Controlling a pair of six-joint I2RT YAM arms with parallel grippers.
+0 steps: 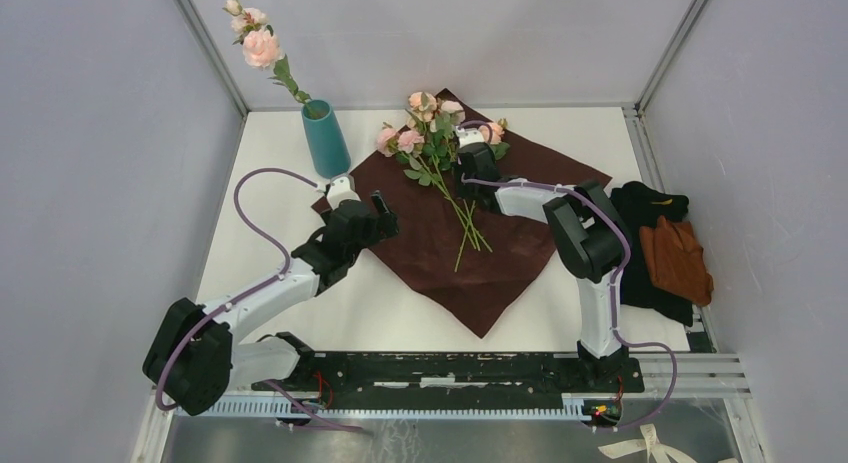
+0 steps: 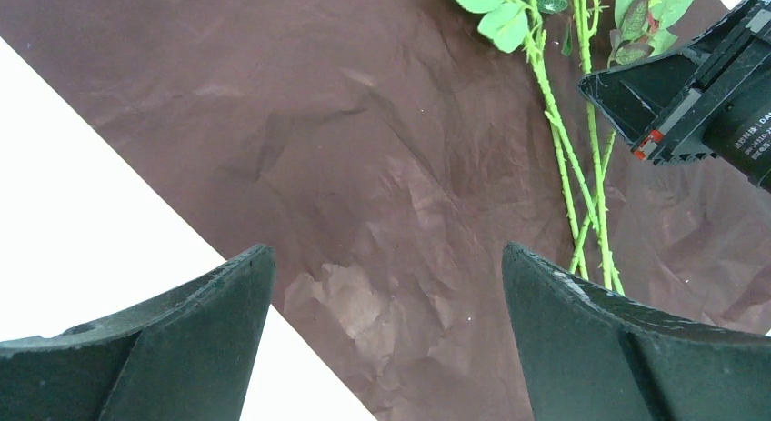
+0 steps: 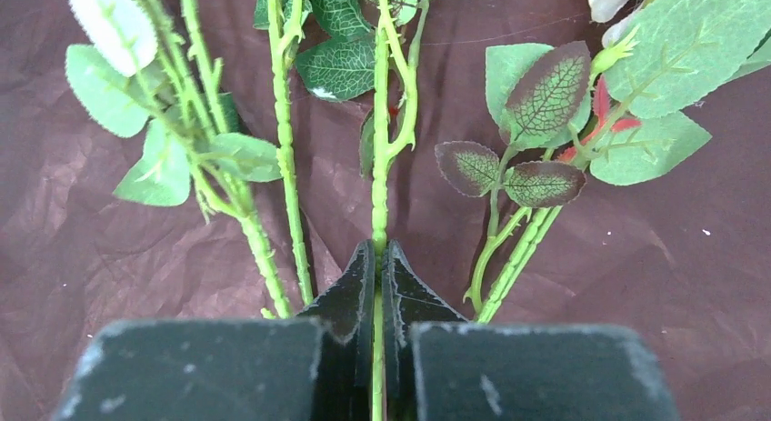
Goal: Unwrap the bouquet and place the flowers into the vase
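Observation:
The maroon wrapping paper (image 1: 480,243) lies spread flat, with several pink flowers (image 1: 425,133) on green stems (image 1: 465,218) on it. A teal vase (image 1: 325,138) at the back left holds one pink rose (image 1: 260,48). My right gripper (image 1: 468,153) sits over the stems near the blooms. In the right wrist view that gripper (image 3: 379,257) is shut on one green stem (image 3: 380,185), with other stems (image 3: 286,166) on either side. My left gripper (image 1: 385,215) hangs open above the paper's left edge; its fingers (image 2: 182,339) hold nothing, over bare paper (image 2: 382,257).
A black-and-orange cloth pile (image 1: 665,253) lies at the right of the table. Grey walls close in the left, back and right. The white table (image 1: 280,193) shows left of the paper. The right arm's gripper body (image 2: 700,94) appears in the left wrist view beside the stems (image 2: 582,185).

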